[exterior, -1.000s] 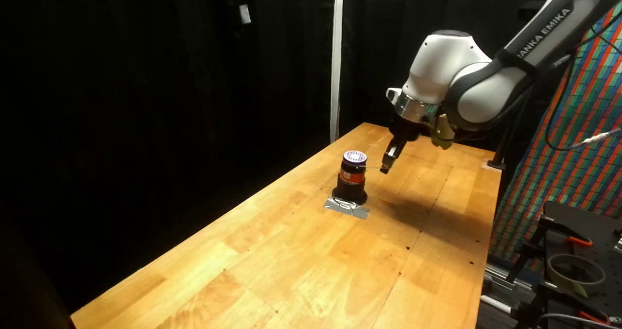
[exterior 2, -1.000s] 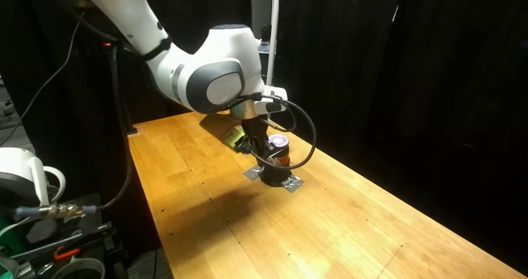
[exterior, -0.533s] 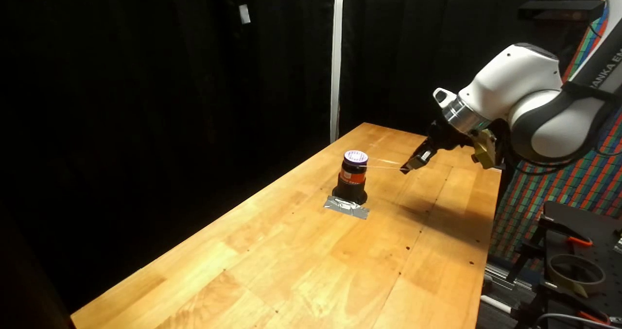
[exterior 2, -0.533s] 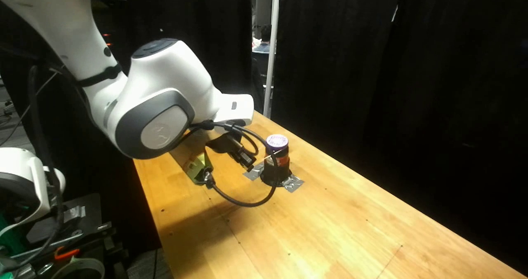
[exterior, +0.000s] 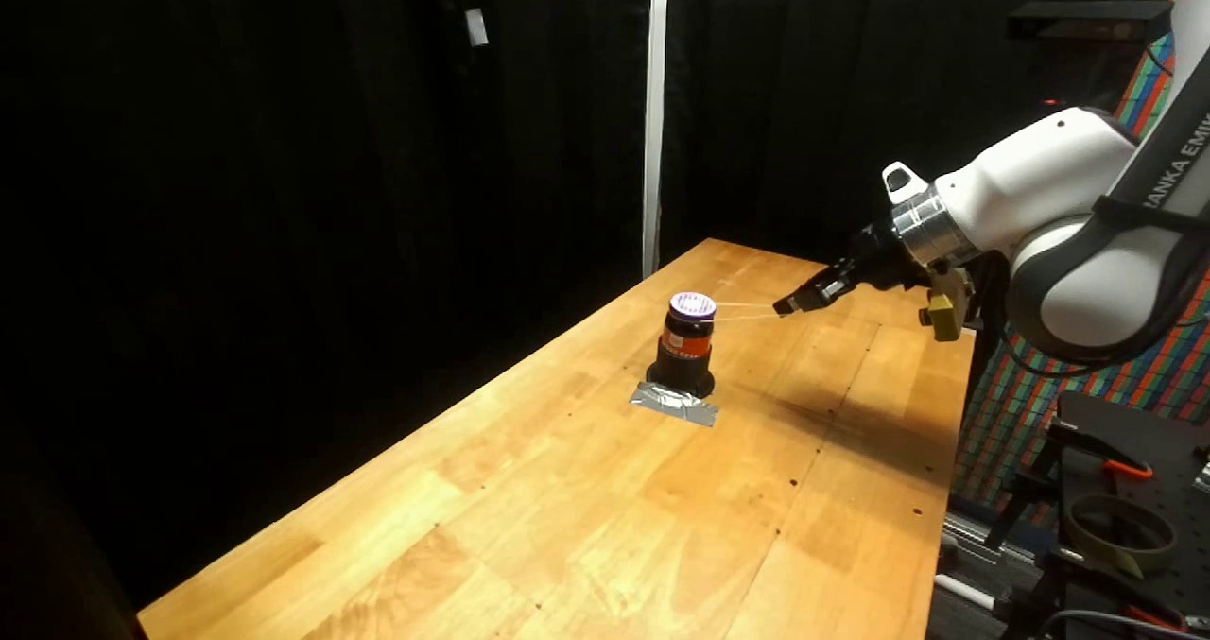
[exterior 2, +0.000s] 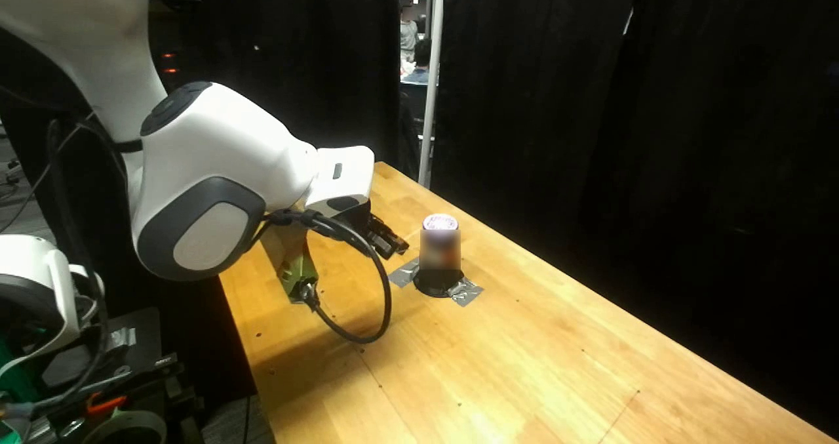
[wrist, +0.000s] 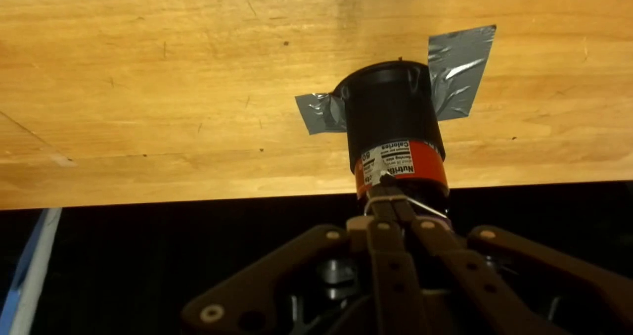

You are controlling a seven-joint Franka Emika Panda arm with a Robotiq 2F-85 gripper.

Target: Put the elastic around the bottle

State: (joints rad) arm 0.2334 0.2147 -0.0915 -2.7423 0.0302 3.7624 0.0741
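Note:
The bottle (exterior: 686,339) has an orange-red label and a purple-rimmed white lid. It stands upright in a black holder (exterior: 677,373) on the table. In an exterior view its middle is blurred, but its lid (exterior 2: 440,222) shows. My gripper (exterior: 782,307) is beside the bottle at about lid height, tilted toward it and apart from it. It also shows in an exterior view (exterior 2: 401,247). In the wrist view its fingers (wrist: 388,189) are together. The thin elastic (wrist: 426,207) loops around the outside of both fingers and stretches to the bottle's neck; its far side is hidden.
Grey tape (exterior: 675,404) fixes the holder to the wooden table (exterior: 605,527). A black cable (exterior 2: 387,300) loops out from my wrist. A black cart (exterior: 1097,423) with a tape roll (exterior: 1120,527) stands beside the table. A pale pole (exterior: 654,111) rises behind it.
My gripper has pulled back from the bottle and tilted from steeply downward to about halfway to level. The elastic is stretched longer, with two strands now apart. The bottle stays in place.

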